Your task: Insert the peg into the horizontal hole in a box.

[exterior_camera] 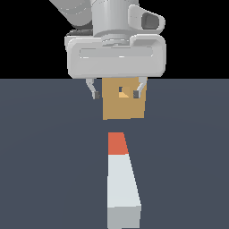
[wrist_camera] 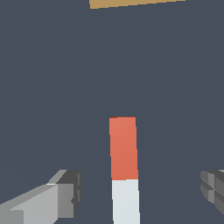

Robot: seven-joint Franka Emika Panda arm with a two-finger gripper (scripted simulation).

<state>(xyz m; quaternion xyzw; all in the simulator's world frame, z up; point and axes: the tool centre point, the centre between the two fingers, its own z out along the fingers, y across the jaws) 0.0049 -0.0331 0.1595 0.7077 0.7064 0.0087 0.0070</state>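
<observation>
The peg (exterior_camera: pixel 120 179) lies flat on the dark floor, white with its orange-red end pointing toward the box (exterior_camera: pixel 124 109). The box is a tan-brown block beyond the peg, with a small dark square hole (exterior_camera: pixel 123 92) in its face. My gripper (exterior_camera: pixel 117 91) hangs open and empty above the floor, its fingers seen in front of the box's upper part. In the wrist view the peg (wrist_camera: pixel 124 168) lies between my two spread fingers (wrist_camera: pixel 65 194), and the box's edge (wrist_camera: pixel 131 3) shows at the frame's border.
The dark grey floor (exterior_camera: pixel 49 156) spreads around the peg and box. Nothing else stands on it in view.
</observation>
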